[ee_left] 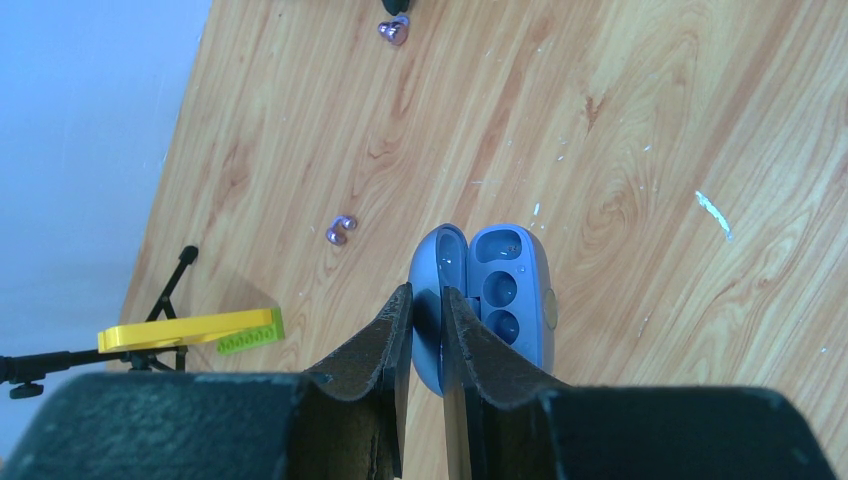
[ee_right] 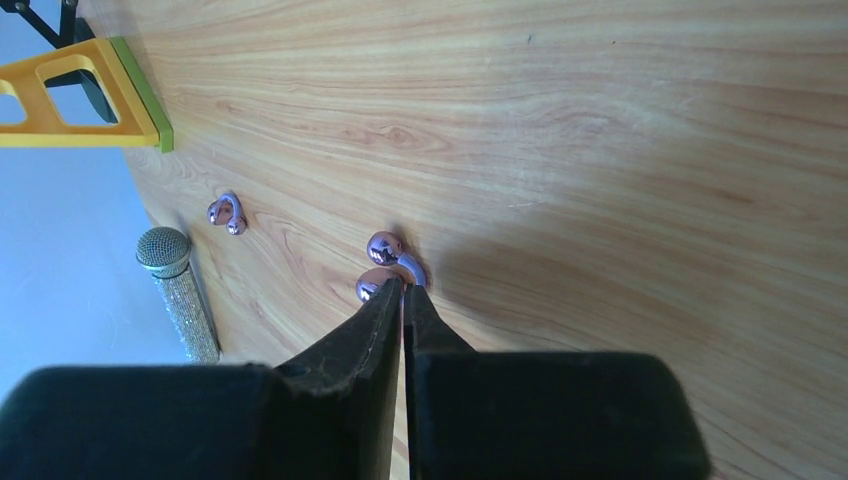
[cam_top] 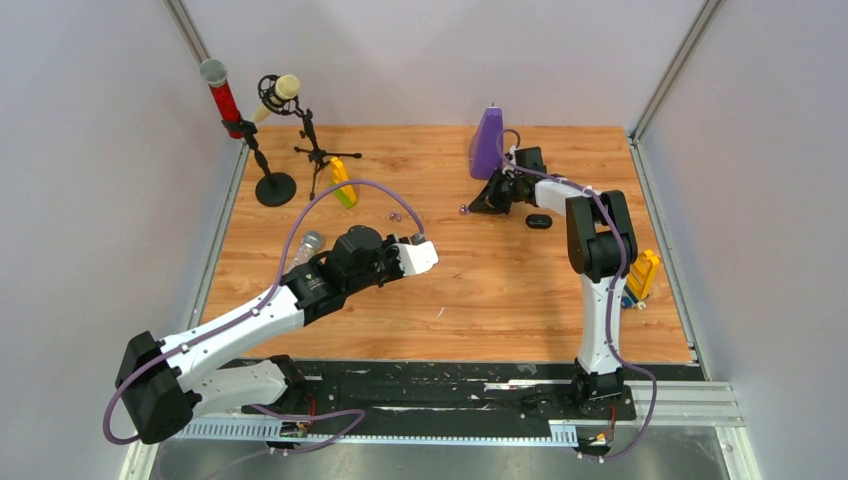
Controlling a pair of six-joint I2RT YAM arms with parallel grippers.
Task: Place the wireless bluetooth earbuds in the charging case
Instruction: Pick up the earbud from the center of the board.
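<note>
- On the wood-grain table [cam_top: 480, 300], walled by pale grey panels [cam_top: 400, 60], the left gripper [ee_left: 427, 293] pinches the open blue charging case [ee_left: 510, 290], jaws nearly together.
- The right gripper [ee_right: 402, 287] is at one purple earbud [ee_right: 385, 247], not yet holding it; a second earbud [ee_right: 227, 212] lies nearby on the boards.

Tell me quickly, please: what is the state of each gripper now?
Left gripper: shut on the open blue charging case.
Right gripper: nearly shut, not holding the pale purple earbud at its tips.
</note>
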